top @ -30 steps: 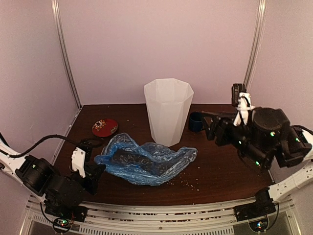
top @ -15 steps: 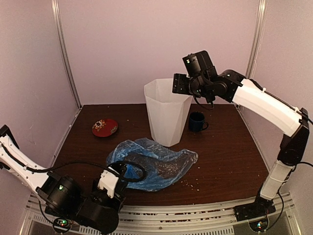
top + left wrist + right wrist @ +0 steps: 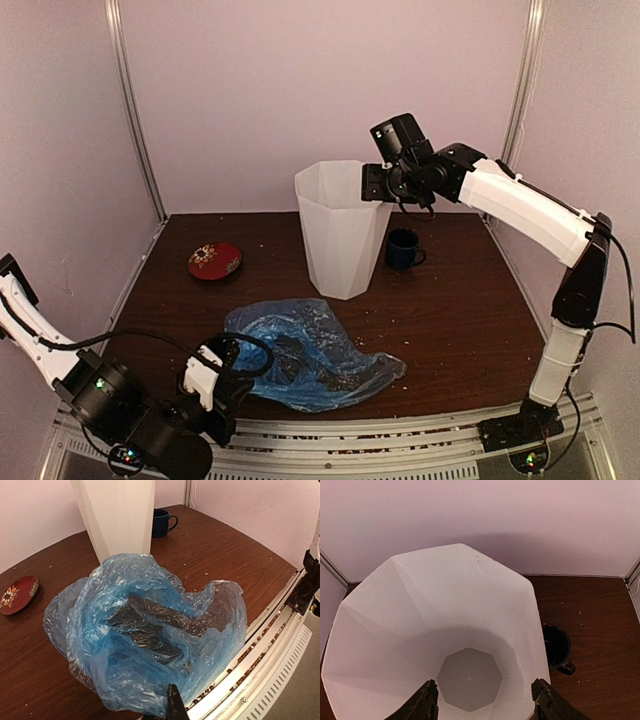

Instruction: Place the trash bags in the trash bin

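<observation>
The light-blue trash bag (image 3: 310, 355) lies crumpled and open-mouthed on the brown table near the front edge. In the left wrist view the trash bag (image 3: 145, 630) fills the middle. My left gripper (image 3: 238, 388) is at the bag's near-left edge; its jaws show as one dark tip (image 3: 175, 706) pinched on the film. The white faceted trash bin (image 3: 340, 235) stands upright at the back centre and is empty inside (image 3: 420, 605). My right gripper (image 3: 485, 702) is open, hovering over the bin's mouth by its right rim (image 3: 375, 185).
A dark blue mug (image 3: 402, 248) stands just right of the bin, also in the right wrist view (image 3: 555, 647). A red patterned saucer (image 3: 214, 260) lies at the back left. Crumbs dot the table. The metal front rail (image 3: 280, 645) runs right beside the bag.
The bag has slid toward the front edge with my left gripper at its edge. My right arm swung up from the right side to over the bin's rim.
</observation>
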Controlling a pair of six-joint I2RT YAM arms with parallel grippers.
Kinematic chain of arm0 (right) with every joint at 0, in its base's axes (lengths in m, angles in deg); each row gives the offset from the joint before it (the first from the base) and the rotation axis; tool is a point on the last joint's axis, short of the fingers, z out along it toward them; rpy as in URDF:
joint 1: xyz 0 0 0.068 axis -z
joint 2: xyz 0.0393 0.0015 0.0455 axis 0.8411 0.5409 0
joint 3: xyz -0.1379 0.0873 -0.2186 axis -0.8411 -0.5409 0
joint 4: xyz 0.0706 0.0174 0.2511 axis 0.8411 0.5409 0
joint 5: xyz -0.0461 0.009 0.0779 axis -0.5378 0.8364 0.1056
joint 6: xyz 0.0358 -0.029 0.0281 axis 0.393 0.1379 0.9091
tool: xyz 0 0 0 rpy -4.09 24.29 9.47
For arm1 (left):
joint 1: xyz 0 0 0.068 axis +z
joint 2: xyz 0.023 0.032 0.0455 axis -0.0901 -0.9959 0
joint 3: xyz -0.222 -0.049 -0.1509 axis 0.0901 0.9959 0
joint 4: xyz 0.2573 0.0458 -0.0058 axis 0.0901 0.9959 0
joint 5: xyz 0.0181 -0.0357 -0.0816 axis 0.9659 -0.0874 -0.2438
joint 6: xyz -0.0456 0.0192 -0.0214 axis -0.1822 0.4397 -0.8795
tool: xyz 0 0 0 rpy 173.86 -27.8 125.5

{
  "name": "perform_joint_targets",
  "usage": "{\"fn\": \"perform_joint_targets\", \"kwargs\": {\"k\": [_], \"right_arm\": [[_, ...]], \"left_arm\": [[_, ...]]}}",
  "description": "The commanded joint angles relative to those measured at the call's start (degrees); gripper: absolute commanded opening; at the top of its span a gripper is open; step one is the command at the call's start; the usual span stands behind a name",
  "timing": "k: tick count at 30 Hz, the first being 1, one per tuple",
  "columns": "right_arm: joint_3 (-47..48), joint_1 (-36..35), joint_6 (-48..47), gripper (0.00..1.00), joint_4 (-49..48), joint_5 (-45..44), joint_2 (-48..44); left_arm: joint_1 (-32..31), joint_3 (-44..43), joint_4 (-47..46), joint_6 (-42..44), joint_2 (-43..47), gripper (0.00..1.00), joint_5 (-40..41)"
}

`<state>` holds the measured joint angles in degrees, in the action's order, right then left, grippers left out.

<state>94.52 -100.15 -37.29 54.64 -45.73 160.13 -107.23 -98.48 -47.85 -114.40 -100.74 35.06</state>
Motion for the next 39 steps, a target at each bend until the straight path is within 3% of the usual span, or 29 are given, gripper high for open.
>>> {"fn": "perform_joint_targets", "kwargs": {"k": [1,9,16,21,29,33,39], "right_arm": [[1.88,0.53,-0.69,0.65,2.27,-0.48,0.99],[2.61,2.2,-1.43,0.61,2.7,-0.88,0.0],[5.67,2.44,-2.98,0.64,1.97,-1.56,-1.83],[8.63,2.87,-3.2,0.65,6.08,-1.06,1.78],[3.09,5.36,-3.21,0.61,5.31,-0.38,3.03],[1.42,6.81,-3.57,0.5,4.65,3.48,3.37],[-0.21,6.95,-3.83,0.19,3.72,8.79,2.52]], "left_arm": [[-1.81,2.31,-0.79,-3.11,3.25,0.0,0.27],[-2.54,2.35,-0.8,-3.43,1.8,0.0,0.54],[-3.47,2.76,-0.72,-4.64,0.49,0.0,0.66],[-4.6,3.04,-0.76,-7.07,1.01,0.0,0.76],[-6.57,2.85,-0.67,-8.94,-0.82,0.0,0.78],[-6.84,2.92,-0.67,-9.51,-1.79,0.0,0.88],[-6.81,3.44,-0.77,-10.43,-1.9,0.0,1.17]]}}
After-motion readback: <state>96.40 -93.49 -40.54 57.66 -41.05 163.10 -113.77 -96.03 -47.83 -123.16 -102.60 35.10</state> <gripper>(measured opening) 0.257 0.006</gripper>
